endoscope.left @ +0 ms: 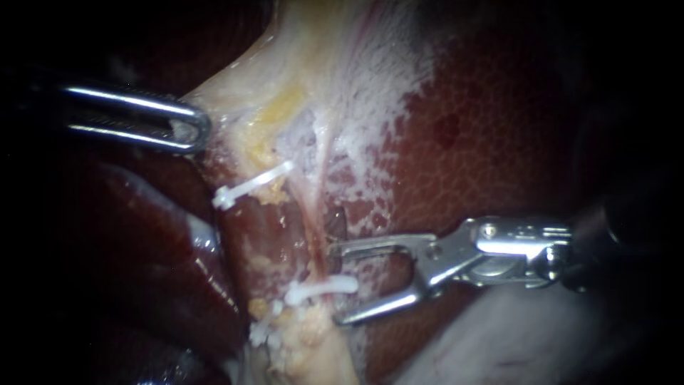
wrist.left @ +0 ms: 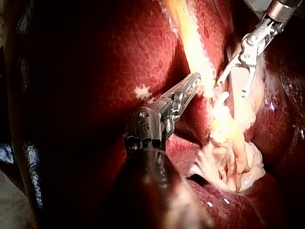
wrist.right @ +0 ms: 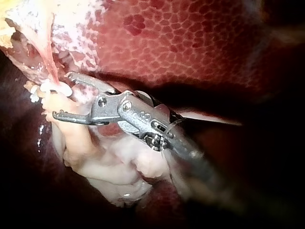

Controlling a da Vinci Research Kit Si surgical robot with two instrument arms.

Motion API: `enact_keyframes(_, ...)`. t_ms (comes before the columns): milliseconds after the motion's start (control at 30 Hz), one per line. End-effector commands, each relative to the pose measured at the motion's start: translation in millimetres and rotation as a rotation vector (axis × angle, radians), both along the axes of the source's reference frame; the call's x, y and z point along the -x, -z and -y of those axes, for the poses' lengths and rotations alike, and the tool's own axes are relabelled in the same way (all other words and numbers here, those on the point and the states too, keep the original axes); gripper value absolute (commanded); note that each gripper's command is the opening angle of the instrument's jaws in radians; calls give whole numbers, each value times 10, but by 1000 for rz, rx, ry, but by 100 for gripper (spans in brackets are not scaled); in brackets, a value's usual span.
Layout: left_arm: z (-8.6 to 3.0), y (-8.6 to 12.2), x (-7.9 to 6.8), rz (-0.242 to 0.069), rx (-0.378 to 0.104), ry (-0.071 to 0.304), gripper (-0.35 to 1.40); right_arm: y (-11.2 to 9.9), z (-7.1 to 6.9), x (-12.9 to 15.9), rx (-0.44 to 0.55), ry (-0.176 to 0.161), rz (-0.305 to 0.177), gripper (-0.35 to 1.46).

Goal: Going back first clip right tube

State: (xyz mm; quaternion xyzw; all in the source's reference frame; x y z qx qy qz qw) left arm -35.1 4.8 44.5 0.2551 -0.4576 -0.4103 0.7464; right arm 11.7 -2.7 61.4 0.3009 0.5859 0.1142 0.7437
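dark red liver (endoscope.left: pixel 499 142), mottled and wet, fills the background, with a sheet of pale tissue (endoscope.left: pixel 320 71) draped over it down the middle of the endoscope view. our left instrument (endoscope.left: pixel 194 130) comes in from the left. its tool is clamped on the edge of that pale tissue and holds it out to the side. the left wrist view shows the jaws lying together on the band. our right instrument (endoscope.left: pixel 340 283) comes in from the right, its tool wide apart with nothing in it. the white clip (endoscope.left: pixel 322 288) sits across the right tube (endoscope.left: pixel 314 235), just off the tips of those jaws, and as far as we can tell neither jaw touches it. a second clip (endoscope.left: pixel 253 184) sits higher, nearer the left instrument.

we judge the clip placed, and the step in hand is to draw the right instrument away. the danger is how near the jaws are. if we pull off line, the lower jaw could hook the clip's end and drag it along or off the tube, and the upper tip could scrape the tube or the liver beside it. closing the tool too early would pinch tissue. a jerk from the left instrument could swing the tube into the jaws.
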Motion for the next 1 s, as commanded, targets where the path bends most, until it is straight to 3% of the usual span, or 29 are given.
enact_keyframes(33,0,0,0,-1,1,0,-35,3,-5,6,18,-22,8,60)
enact_keyframes(167,0,-2,0,0,1,-1,-35,16,-20,23,40,-40,12,60)
enact_keyframes(367,-1,-9,-1,0,3,-1,-35,32,-35,41,61,-38,6,60)
enact_keyframes(700,1,-28,0,-3,16,-3,-35,40,-32,45,58,-35,4,60)
enact_keyframes(1000,9,-76,11,-7,-13,-9,-35,41,-31,52,58,-31,2,60)
